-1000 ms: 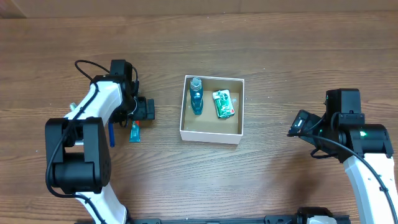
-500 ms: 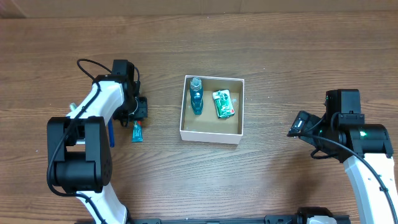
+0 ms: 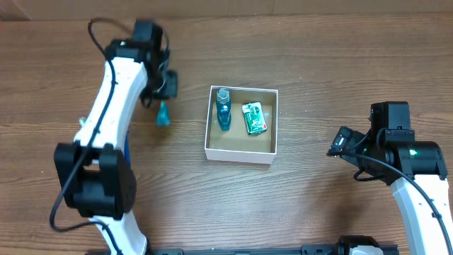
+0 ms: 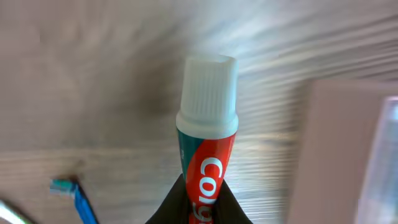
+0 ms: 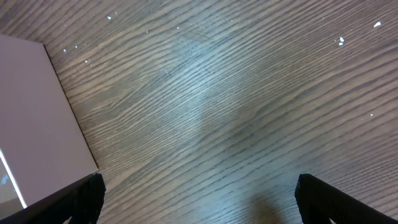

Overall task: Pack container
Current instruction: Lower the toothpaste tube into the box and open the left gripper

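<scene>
The container [image 3: 238, 154], a white-walled square box with a brown floor, sits mid-table and holds a blue bottle [image 3: 224, 108] and a green packet [image 3: 254, 117]. My left gripper [image 3: 162, 91] hangs left of it, shut on a toothpaste tube [image 3: 163, 113] that is lifted off the table. In the left wrist view the tube [image 4: 205, 155] points away with its white cap on top, pinched at its lower end by my left gripper [image 4: 202, 210]. The container's wall [image 4: 336, 155] shows at the right. My right gripper [image 5: 199, 208] stands open over bare wood, right of the container [image 5: 31, 112].
A blue razor [image 4: 74, 199] lies on the wooden table left of the container; in the overhead view only a sliver of this razor [image 3: 127, 151] shows beside the left arm. The right arm [image 3: 396, 152] rests at the right side.
My left gripper has shut on the toothpaste tube and raised it off the table, moving toward the far side and slightly right. The right arm has not moved.
</scene>
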### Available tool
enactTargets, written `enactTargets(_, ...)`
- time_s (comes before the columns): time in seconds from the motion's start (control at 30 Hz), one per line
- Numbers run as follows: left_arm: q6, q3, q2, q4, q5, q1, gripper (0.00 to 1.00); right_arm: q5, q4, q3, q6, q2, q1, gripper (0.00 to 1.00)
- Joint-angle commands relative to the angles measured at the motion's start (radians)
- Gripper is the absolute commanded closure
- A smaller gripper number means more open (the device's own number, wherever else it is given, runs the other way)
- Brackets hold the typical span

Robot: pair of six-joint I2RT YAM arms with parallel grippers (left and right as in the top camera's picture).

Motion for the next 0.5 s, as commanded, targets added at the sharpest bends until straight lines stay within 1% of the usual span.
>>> enactTargets(0.0,0.021,0.134,-0.167,0.012,0.01,-0.179,0.96,0.003,0.005,0.002,-0.003,-0.009,-0.004,0.0)
enactTargets(0.03,0.024,0.134,-0.211,0.04,-0.042,-0.282,0.96,0.006,0.005,0.002,-0.002,-0.009,-0.004,0.0)
enactTargets(0.07,0.024,0.134,-0.22,0.046,-0.075,-0.34,0.96,0.006,0.005,0.002,-0.002,-0.009,-0.004,0.0)
enactTargets(0.13,0.085,0.13,-0.196,0.042,-0.089,-0.497,0.96,0.006,0.004,0.002,-0.002,-0.009,-0.004,0.0)
enactTargets(0.17,0.088,0.13,-0.171,0.044,-0.089,-0.529,0.96,0.006,0.004,0.002,-0.002,-0.009,-0.004,0.0)
enactTargets(0.2,0.087,0.13,-0.138,0.042,-0.088,-0.539,0.96,0.006,0.002,0.002,-0.002,-0.009,-0.004,0.0)
enactTargets(0.3,0.087,0.13,-0.03,0.025,-0.014,-0.539,0.96,0.006,0.001,0.002,-0.002,-0.009,-0.004,0.0)
enactTargets(0.4,0.083,0.13,0.073,0.006,-0.005,-0.54,0.96,0.006,0.002,0.002,-0.002,-0.009,-0.004,0.0)
enactTargets(0.43,0.084,0.13,0.102,-0.01,0.0,-0.54,0.93,0.006,0.002,0.002,-0.002,-0.009,-0.004,0.0)
enactTargets(0.47,0.084,0.13,0.133,-0.028,0.001,-0.54,0.84,0.006,0.002,0.002,-0.002,-0.009,-0.004,0.0)
